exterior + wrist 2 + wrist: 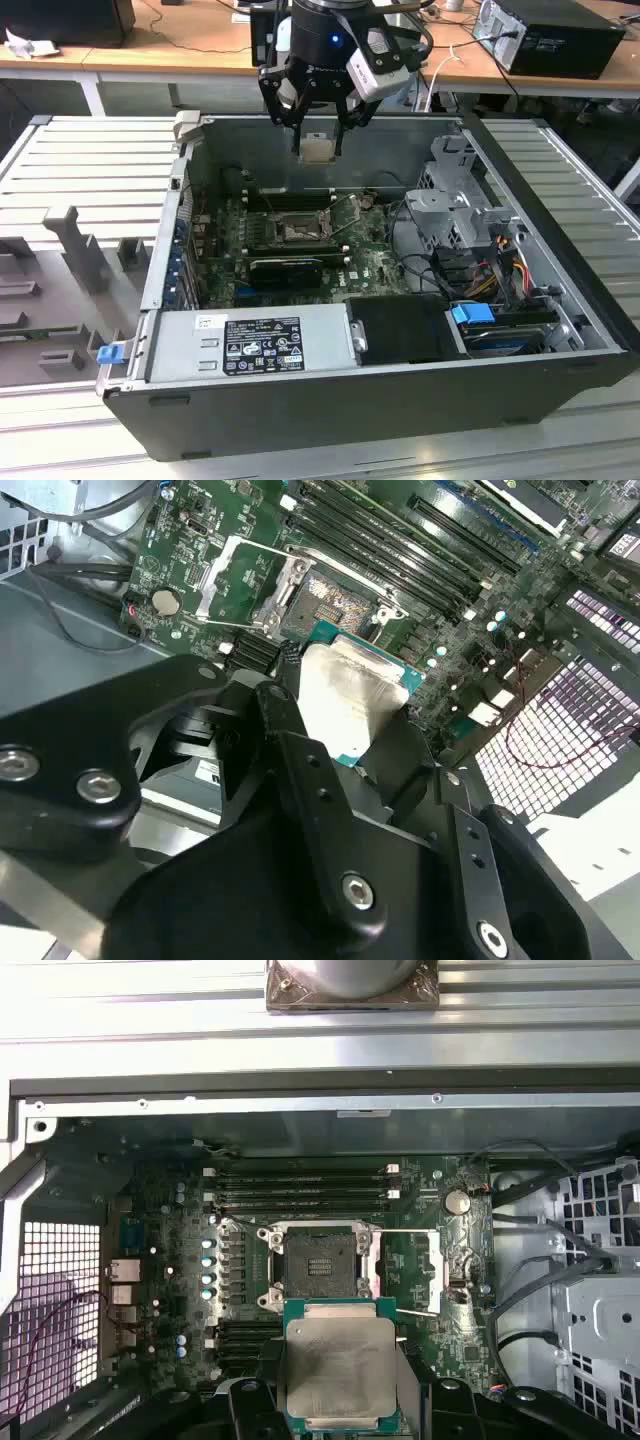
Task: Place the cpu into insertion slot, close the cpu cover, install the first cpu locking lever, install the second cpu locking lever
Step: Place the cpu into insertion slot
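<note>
One hand [319,148] hangs above the open computer case [560,300], clenched on the cpu [340,1365]. Its black fingers [300,770] grip the chip by opposite edges, and the pale metal top shows in both wrist views. Well below the hand, on the green board [160,1290], lies the insertion slot [318,1265] with its dark centre bare. The cpu is held clear of it, touching nothing else. Beside the slot, the cpu cover [283,590] stands swung open.
</note>
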Controlling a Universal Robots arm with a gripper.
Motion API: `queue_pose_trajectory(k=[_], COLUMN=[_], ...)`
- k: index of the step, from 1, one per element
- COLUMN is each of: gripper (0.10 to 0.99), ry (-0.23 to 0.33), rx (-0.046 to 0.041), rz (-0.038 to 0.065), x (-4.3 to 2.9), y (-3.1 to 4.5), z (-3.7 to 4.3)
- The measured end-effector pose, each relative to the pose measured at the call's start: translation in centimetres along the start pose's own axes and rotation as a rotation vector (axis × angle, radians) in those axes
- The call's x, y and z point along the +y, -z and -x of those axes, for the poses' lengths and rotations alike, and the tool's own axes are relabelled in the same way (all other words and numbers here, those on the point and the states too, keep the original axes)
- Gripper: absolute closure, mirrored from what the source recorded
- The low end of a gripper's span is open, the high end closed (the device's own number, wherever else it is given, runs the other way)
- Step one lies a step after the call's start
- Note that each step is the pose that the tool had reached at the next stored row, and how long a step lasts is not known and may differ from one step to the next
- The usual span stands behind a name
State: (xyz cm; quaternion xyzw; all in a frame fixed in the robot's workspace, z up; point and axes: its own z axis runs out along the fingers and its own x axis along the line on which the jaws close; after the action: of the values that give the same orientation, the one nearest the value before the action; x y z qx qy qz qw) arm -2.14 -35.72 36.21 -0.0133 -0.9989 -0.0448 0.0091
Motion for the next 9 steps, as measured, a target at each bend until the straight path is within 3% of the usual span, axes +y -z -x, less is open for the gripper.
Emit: queue_pose_trajectory(k=[9], gripper=[0.557], ry=[-0.049], rx=[-0.0044], rz=[0.001], x=[0.00], y=[0.00], z=[-0.01])
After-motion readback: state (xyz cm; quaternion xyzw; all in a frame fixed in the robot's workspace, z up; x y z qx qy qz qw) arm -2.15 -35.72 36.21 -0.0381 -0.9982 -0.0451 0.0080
